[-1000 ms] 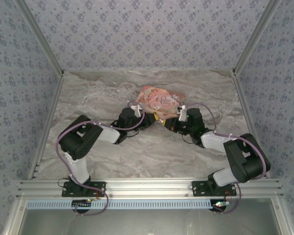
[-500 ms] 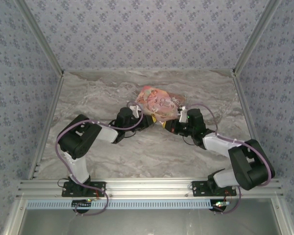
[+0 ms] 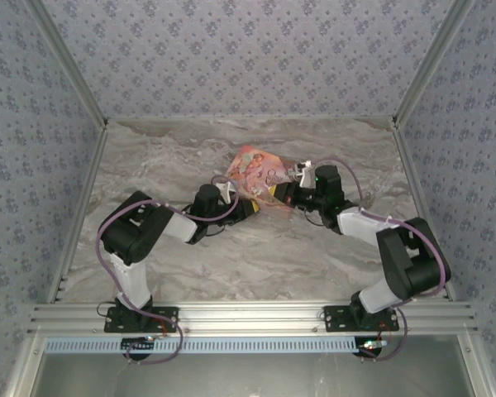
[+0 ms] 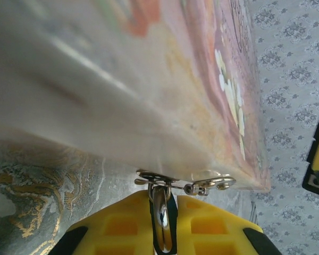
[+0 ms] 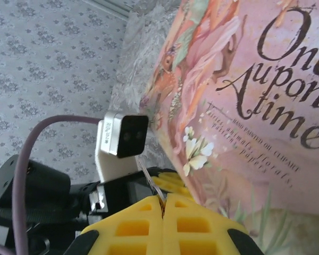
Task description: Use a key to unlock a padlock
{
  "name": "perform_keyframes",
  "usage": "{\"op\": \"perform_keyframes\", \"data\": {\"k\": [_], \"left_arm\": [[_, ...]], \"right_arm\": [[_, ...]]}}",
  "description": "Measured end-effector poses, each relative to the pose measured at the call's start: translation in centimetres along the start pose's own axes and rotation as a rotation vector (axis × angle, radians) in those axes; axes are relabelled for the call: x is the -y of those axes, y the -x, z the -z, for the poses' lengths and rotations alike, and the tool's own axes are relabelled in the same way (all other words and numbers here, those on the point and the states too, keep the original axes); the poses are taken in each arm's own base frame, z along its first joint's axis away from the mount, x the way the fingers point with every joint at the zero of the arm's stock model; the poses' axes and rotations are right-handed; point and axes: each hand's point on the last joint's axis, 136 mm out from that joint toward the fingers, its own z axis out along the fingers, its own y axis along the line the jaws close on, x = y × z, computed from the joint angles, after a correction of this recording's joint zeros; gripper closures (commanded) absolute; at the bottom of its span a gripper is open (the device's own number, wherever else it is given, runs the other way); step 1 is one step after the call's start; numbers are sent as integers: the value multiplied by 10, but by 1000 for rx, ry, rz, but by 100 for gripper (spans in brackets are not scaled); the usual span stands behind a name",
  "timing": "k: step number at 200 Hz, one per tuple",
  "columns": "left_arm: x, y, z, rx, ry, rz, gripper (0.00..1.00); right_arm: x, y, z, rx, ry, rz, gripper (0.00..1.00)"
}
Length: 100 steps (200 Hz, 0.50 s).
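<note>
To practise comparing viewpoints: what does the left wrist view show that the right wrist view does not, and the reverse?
Left wrist view: silvery metal hardware under the edge of the pink box, one piece pinched in the left jaws. Right wrist view: the cover lettering, plus the left arm's white camera and purple cable. Shared: the pink box, patterned wallpaper, yellow jaws shut.

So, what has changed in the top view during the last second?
The right gripper moved away from its base, farther up the table beside the pink box, which shifted slightly left. The left gripper drew back a little to the left. Both grippers stayed shut; the left holds a thin metal piece under the box's edge.
</note>
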Motion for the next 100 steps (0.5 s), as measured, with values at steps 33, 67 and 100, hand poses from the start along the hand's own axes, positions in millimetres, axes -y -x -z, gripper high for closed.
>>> {"op": "perform_keyframes", "data": {"k": [33, 67, 100], "left_arm": [[0, 1, -1, 12, -15, -7, 77], [1, 4, -1, 34, -33, 6, 72], [3, 3, -2, 52, -39, 25, 67]], "right_arm": [[20, -1, -7, -13, -44, -37, 100], [29, -3, -7, -9, -83, -51, 100], [31, -3, -7, 0, -91, -53, 100]]}}
